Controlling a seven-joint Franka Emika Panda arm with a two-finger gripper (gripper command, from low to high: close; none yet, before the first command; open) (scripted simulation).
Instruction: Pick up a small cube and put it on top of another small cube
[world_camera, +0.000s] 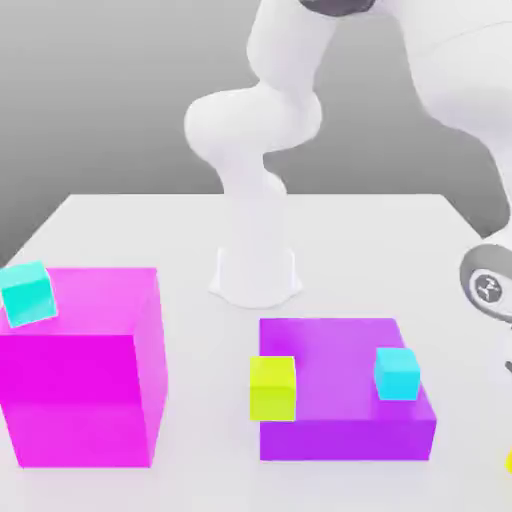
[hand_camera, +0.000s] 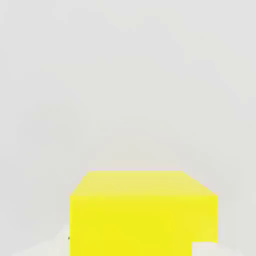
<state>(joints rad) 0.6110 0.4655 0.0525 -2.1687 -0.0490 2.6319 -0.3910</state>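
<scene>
In the exterior view we see the white arm (world_camera: 255, 130) rise from its base at the top centre of the table (world_camera: 180, 230) and bend down to the right edge of the frame, where its wrist (world_camera: 488, 285) hangs low. Just below the wrist, at the lower right edge, a sliver of a yellow cube (world_camera: 508, 461) peeks in. The hand view shows this yellow cube (hand_camera: 144, 215) very close, sitting on the pale table. Whether the gripper is spread or pressed together, we cannot tell.

At the lower left stands a tall magenta block (world_camera: 85, 390) with a tilted cyan cube (world_camera: 27, 293) at its upper left corner. At the lower centre lies a flat purple block (world_camera: 340, 400). A second cyan cube (world_camera: 397, 373) rests on its right part, and a lime cube (world_camera: 272, 388) sits at its left edge.
</scene>
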